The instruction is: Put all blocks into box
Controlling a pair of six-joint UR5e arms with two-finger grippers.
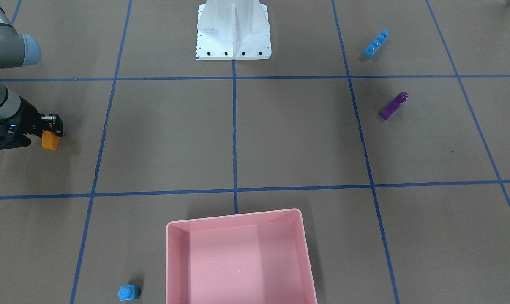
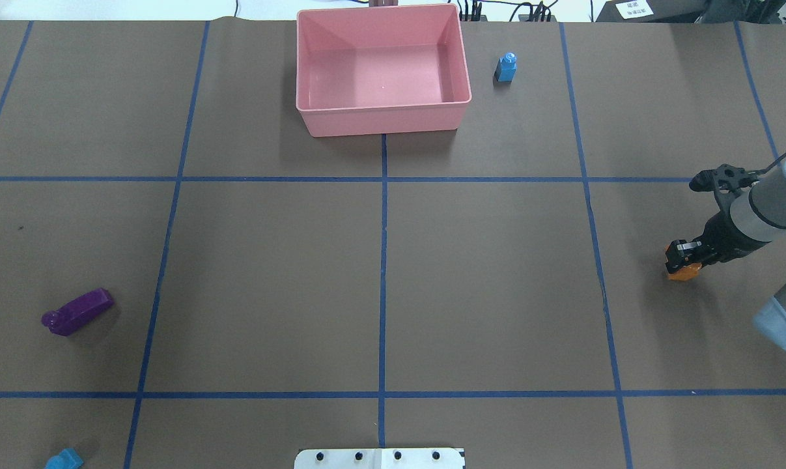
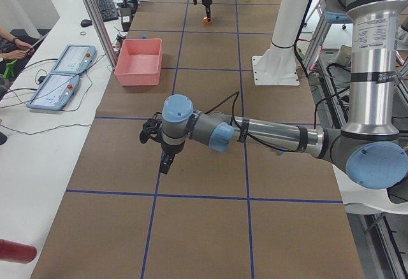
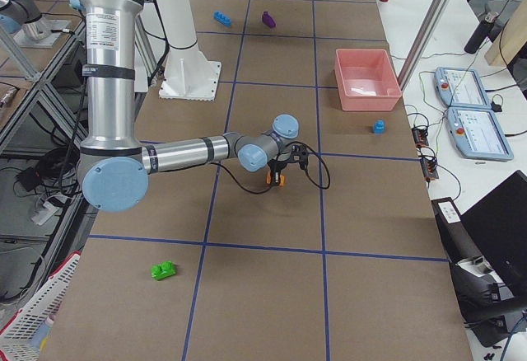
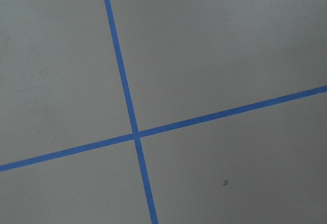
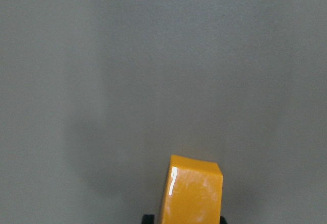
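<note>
My right gripper (image 1: 52, 131) is closing on the orange sloped block (image 1: 50, 140), low over the table at my right side; the block fills the bottom of the right wrist view (image 6: 191, 191). The pink box (image 2: 379, 120) stands empty at the far middle. The tiny blue cube (image 2: 506, 68) sits just right of it. The long purple block (image 2: 77, 312) and the long blue block (image 2: 64, 460) lie at my near left. The green block (image 4: 165, 270) lies far out to my right. My left gripper (image 3: 164, 163) hangs over bare table; I cannot tell whether it is open.
The white metal base (image 1: 233, 38) stands at the robot's edge of the table. Blue tape lines grid the brown table. Two tablets (image 3: 60, 75) lie on the side bench beyond the box. The left wrist view shows only table and a tape crossing (image 5: 135, 133).
</note>
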